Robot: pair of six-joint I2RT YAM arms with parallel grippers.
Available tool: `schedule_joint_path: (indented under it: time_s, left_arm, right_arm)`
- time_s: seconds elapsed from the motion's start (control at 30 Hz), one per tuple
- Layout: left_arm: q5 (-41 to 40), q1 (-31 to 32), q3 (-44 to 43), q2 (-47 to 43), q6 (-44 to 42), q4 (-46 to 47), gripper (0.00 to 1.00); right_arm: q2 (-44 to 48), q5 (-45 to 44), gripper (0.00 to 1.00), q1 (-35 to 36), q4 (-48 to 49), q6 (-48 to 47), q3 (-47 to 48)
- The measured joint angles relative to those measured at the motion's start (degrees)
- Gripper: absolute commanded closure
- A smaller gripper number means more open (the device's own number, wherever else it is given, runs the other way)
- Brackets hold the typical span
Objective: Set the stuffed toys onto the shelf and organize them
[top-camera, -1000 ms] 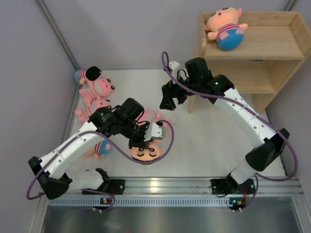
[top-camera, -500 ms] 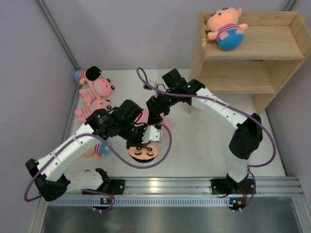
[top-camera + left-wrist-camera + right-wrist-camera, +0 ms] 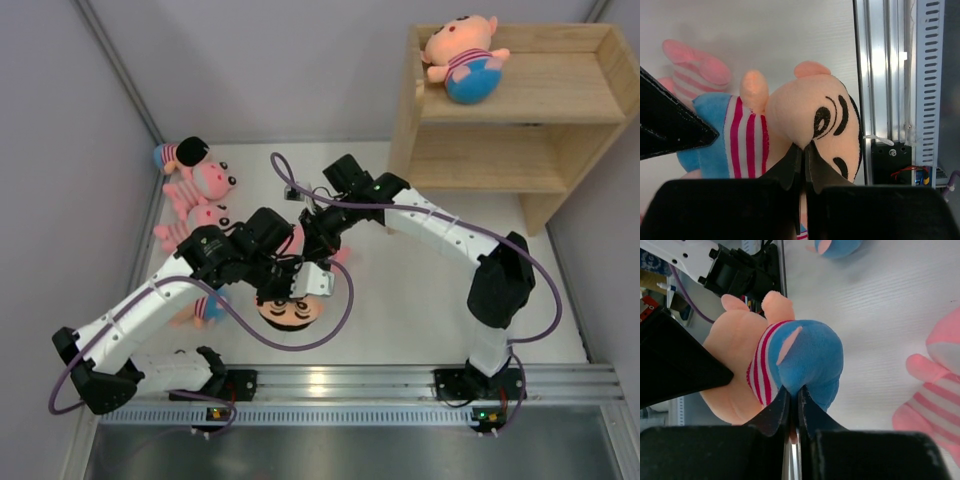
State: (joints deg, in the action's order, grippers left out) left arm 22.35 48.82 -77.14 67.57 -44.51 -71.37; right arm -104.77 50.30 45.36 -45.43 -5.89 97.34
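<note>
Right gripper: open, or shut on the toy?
Shut on the toy: the right gripper fingers meet, pinching its blue bottom, in the wrist view.

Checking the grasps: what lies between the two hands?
A peach-faced toy: left hand pinches its face, right hand its blue bottom, per both wrist views.

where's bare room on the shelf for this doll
The top tier is bare from the doll there to the right side panel; the lower tier looks bare too. Crowded: pink toys at the left of the table.
</note>
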Motion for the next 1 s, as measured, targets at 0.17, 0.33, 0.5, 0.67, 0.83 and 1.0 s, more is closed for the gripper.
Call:
schedule_joint_path:
  time_s: [0.17,0.33,0.5,0.67,0.83,1.0]
  left_arm:
    - [-2.9,0.0,0.0,-0.6,-0.2,-0.4,0.89]
    - [-7.1,0.0,0.0,-2.0,0.2,0.0,0.62]
    - [-12.4,-0.4,-2.2,-3.6,1.3,2.6,0.39]
    - [-16.0,-2.7,-4.5,-6.0,2.6,5.9,0.36]
    - [-17.1,-4.4,-4.5,-8.6,2.9,5.8,0.36]
    - [-17.1,-4.7,-4.1,-8.8,2.9,5.8,0.36]
  right_arm:
    - [0.0,-1.6,1.00,0.1,0.2,0.3,-0.3]
    - [1.8,-6.5,1.00,-0.1,1.7,4.9,-0.2]
    - [6.6,-13.5,1.00,-2.2,4.7,11.4,2.3]
    - [11.9,-17.7,1.00,-7.0,9.5,17.2,5.1]
    - [15.2,-22.8,1.00,-13.2,15.8,23.1,9.7]
    - [16.2,-28.9,1.00,-16.7,22.9,28.3,16.1]
